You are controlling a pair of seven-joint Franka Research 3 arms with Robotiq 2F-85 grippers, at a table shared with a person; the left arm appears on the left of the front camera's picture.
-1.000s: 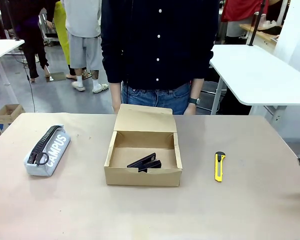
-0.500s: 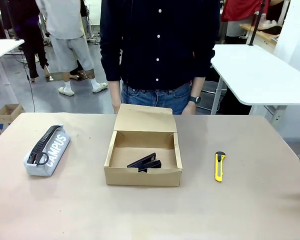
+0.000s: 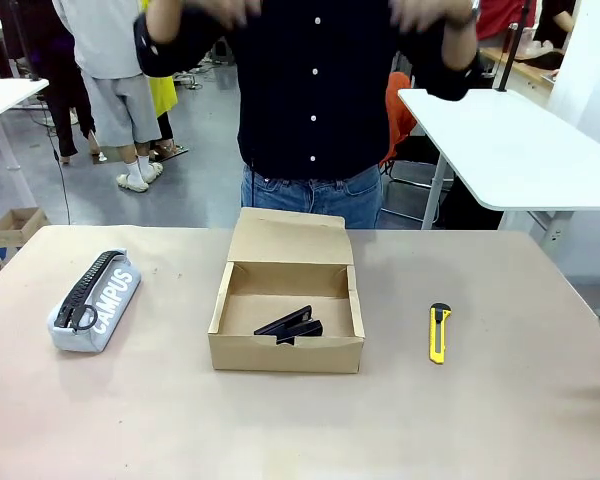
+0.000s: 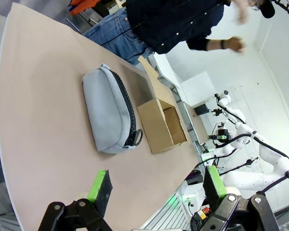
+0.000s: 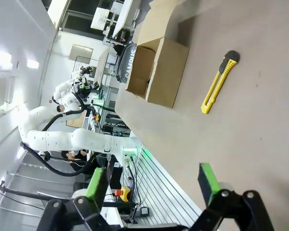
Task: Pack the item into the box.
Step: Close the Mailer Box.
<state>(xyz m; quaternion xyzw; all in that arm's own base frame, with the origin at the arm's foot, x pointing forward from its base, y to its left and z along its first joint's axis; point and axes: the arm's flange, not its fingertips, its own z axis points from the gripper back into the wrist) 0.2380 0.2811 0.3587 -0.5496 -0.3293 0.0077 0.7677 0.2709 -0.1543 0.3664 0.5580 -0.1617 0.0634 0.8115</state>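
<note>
The brown cardboard box (image 3: 285, 318) stands in the middle of the table, its lid flap tilted back toward the person. Inside it, near the front wall, lies the small black item (image 3: 289, 325). The box (image 4: 162, 123) shows beyond the pencil case in the left wrist view, and as a box (image 5: 158, 72) with its side facing me in the right wrist view. My left gripper (image 4: 156, 186) hangs open off the table's left end, nothing between its green pads. My right gripper (image 5: 154, 180) is open too, held off the table's right side.
A grey "CAMPUS" pencil case (image 3: 93, 300) lies left of the box. A yellow-and-black utility knife (image 3: 439, 332) lies to its right. The person stands at the far edge with both hands (image 3: 420, 12) raised and blurred. A white table (image 3: 520, 150) stands at the back right.
The person's arms, hanging at their sides before, have swung up to head height. The box, the item and both grippers have not moved.
</note>
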